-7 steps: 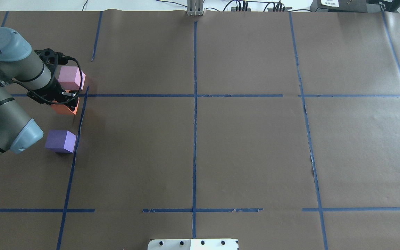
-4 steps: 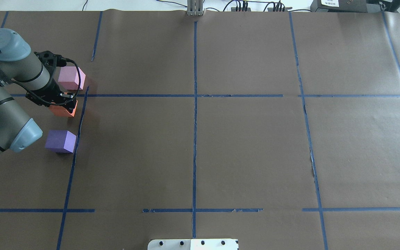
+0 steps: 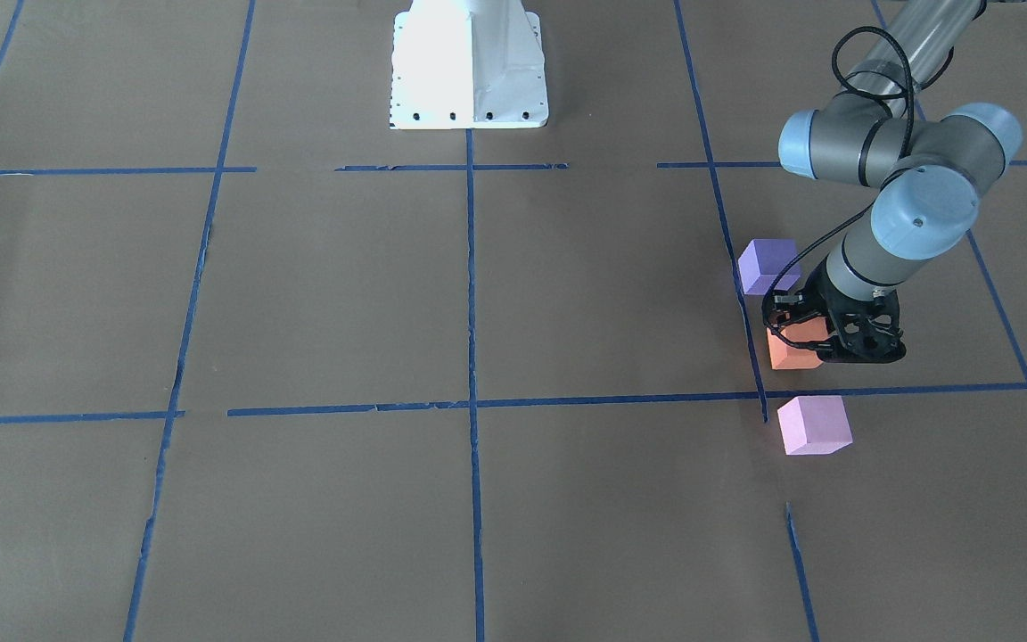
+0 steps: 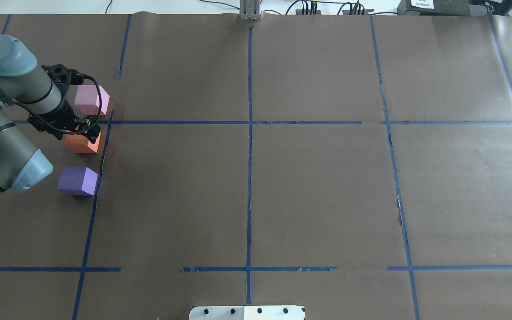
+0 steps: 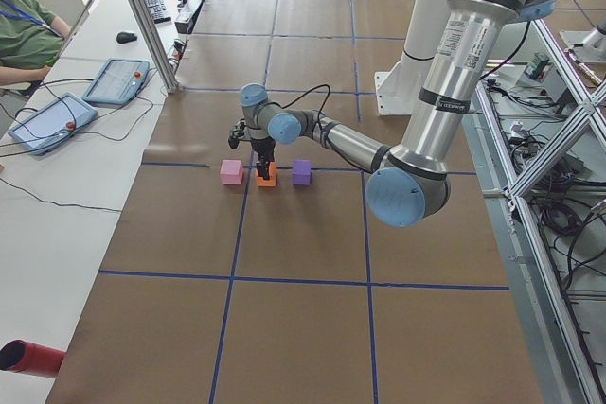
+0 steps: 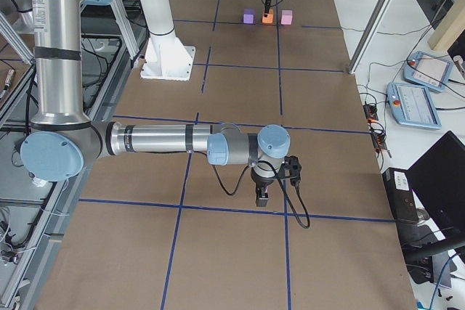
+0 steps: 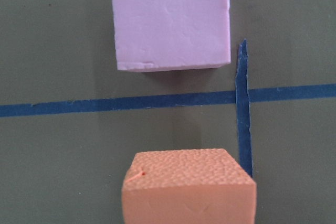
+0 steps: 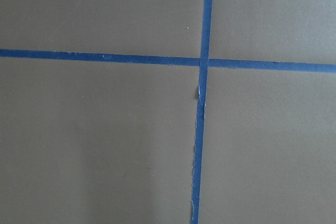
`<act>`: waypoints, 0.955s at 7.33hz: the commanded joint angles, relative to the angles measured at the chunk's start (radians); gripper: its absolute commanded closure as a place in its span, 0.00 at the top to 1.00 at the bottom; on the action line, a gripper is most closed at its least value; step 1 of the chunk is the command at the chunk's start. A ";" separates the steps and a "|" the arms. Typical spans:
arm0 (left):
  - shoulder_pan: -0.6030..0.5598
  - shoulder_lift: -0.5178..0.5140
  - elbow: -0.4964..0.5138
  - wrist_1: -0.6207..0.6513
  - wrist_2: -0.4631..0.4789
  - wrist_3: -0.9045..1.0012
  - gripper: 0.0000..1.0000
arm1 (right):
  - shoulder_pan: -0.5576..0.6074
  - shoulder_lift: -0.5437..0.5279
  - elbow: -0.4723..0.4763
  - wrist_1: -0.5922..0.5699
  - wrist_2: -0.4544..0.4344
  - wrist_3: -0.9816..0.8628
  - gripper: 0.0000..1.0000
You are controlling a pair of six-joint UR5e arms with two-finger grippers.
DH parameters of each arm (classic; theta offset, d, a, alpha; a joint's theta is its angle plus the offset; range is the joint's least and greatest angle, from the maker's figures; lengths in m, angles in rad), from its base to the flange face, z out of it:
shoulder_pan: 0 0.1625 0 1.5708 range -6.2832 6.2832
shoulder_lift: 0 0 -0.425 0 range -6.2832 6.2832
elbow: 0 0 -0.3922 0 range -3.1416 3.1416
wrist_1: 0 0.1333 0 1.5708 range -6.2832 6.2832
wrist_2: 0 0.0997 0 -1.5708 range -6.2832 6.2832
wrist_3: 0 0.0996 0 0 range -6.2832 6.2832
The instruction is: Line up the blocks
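Three blocks stand in a row near the table's left side. The pale pink block (image 4: pixel 89 100) is farthest from the robot, the orange block (image 4: pixel 80 144) is in the middle, and the violet-purple block (image 4: pixel 77 180) is nearest. They also show in the front view: pink (image 3: pixel 814 425), orange (image 3: pixel 790 357), purple (image 3: pixel 768 265). My left gripper (image 4: pixel 85 129) points down and is open around the orange block, low at the brown paper. The left wrist view shows the orange block (image 7: pixel 189 187) below the pink block (image 7: pixel 170 19). My right gripper (image 6: pixel 263 194) hangs over bare paper far away; I cannot tell whether it is open.
Blue tape strips (image 4: pixel 249 133) divide the brown paper into a grid; one strip (image 4: pixel 100 160) runs just right of the blocks. The white robot base (image 3: pixel 469 71) stands at the table's near middle. An operator (image 5: pixel 28 35) sits beyond the table's left end.
The left gripper has drawn slightly left and lowered the orange block, so more of the block shows. The pink and purple blocks have not moved.
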 commanded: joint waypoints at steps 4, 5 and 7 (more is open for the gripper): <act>-0.126 -0.031 -0.063 0.037 0.002 0.111 1.00 | 0.000 -0.001 0.000 0.000 -0.001 0.000 1.00; -0.145 -0.020 -0.123 0.041 0.017 0.214 1.00 | 0.000 -0.001 0.000 0.000 -0.001 0.000 1.00; -0.319 -0.014 -0.155 0.086 0.008 0.363 1.00 | 0.000 -0.001 0.000 0.000 0.000 0.000 1.00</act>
